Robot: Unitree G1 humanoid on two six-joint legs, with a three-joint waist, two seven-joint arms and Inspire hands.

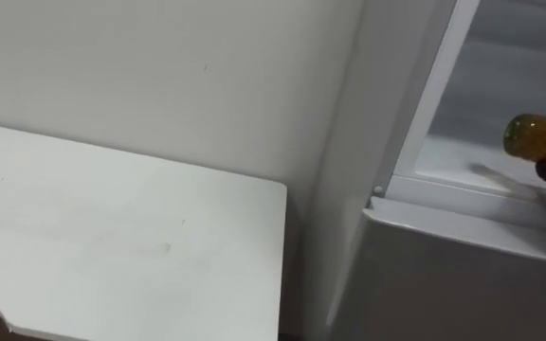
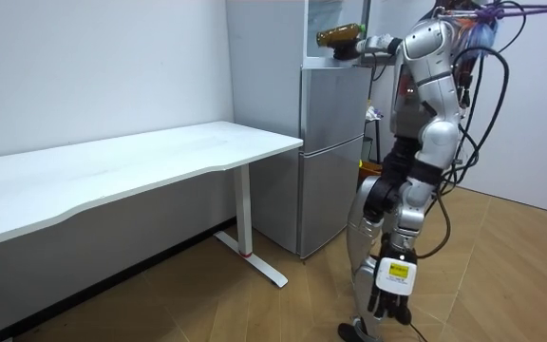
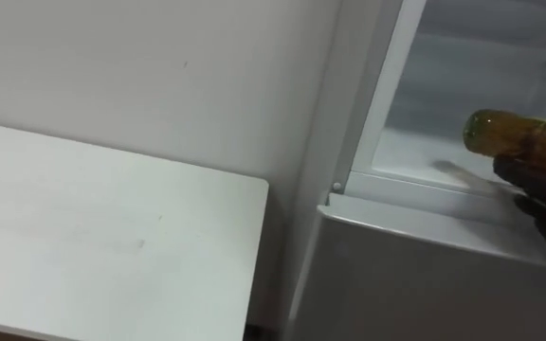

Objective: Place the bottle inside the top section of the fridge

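Entry: we log a silver-grey shell over the head, torso, arms and thighs, broken by black casings at the elbow, waist and knee. Thick black cables loop out from the back and shoulder and hang past the hip, and purple straps leave the shoulders toward the picture's right edge. Both hands are dark: the left hand [image 2: 388, 302] carries a white tag with a yellow patch at its back, and the right hand [image 3: 543, 204] shows glossy black fingers.

White desk [image 2: 160, 157], pale wall [image 2: 93, 66], wooden floor [image 2: 501, 285]
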